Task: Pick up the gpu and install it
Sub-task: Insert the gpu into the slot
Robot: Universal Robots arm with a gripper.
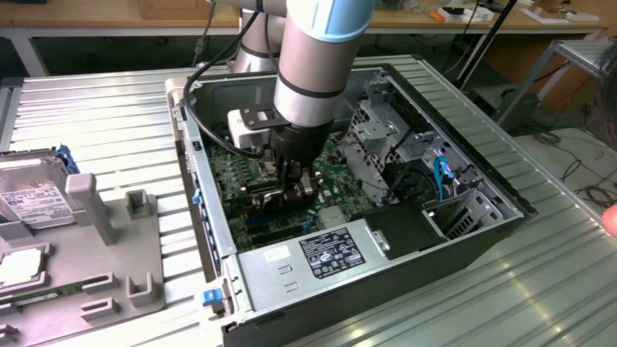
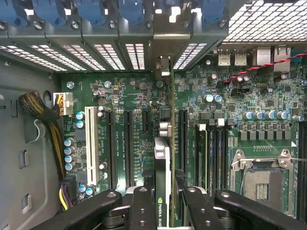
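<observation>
Gripping the gpu (image 2: pixel 163 191) on edge, the gripper (image 1: pixel 294 189) is down inside the open computer case (image 1: pixel 482 224), its fingers (image 2: pixel 144 211) closed on either side of the card. The card stands upright over the green motherboard (image 2: pixel 230 96), lined up among the long black slots (image 2: pixel 128 143), its metal bracket (image 2: pixel 163 48) at the case's rear slot openings. A hard drive (image 1: pixel 29 191) lies on the table (image 1: pixel 97 108), well off to the exterior view's left.

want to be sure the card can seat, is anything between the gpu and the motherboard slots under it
Nothing visible does. The gripper holds the gpu edge-on over the motherboard, and the slot rows either side of the card look bare. The slot right beneath it is hidden by the card.
</observation>
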